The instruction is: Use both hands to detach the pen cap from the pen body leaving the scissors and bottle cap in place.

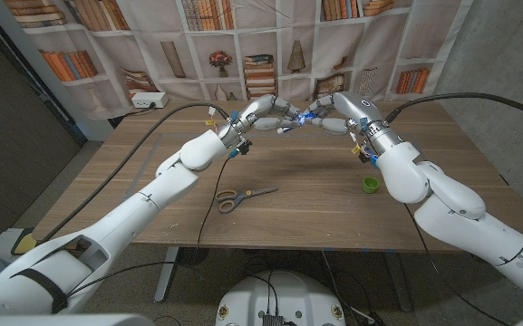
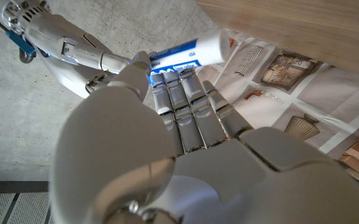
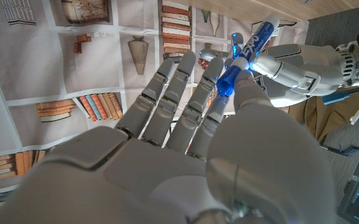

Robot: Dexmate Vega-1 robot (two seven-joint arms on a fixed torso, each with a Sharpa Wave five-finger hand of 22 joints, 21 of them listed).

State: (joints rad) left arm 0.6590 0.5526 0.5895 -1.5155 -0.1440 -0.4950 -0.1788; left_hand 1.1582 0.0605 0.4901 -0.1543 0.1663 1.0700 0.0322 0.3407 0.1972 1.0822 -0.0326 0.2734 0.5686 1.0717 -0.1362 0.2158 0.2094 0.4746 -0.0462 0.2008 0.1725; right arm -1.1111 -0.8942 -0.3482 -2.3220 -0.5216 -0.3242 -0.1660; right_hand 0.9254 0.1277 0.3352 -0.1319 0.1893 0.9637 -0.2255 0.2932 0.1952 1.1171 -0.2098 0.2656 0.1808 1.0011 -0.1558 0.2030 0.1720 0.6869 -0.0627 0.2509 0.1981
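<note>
Both hands are raised above the back middle of the wooden table [image 1: 315, 204], fingertips meeting. Between them is the pen [image 1: 303, 118]. My left hand [image 1: 266, 113] [image 2: 185, 124] holds the white pen body [image 2: 191, 53] [image 3: 261, 34] with its blue label. My right hand [image 1: 334, 116] [image 3: 179, 124] pinches the translucent blue pen cap [image 3: 229, 84] between thumb and finger. Cap and body lie in one line and touch; I cannot tell whether the cap is loose. The scissors [image 1: 243, 196] lie on the table in front, and the green bottle cap [image 1: 370, 185] sits to their right.
A white power box [image 1: 148, 100] sits at the table's back left corner. A black cable [image 1: 152, 145] runs from my left wrist across the left side. A bookshelf-print backdrop [image 1: 243, 45] hangs behind the table. A grey wall stands on the right.
</note>
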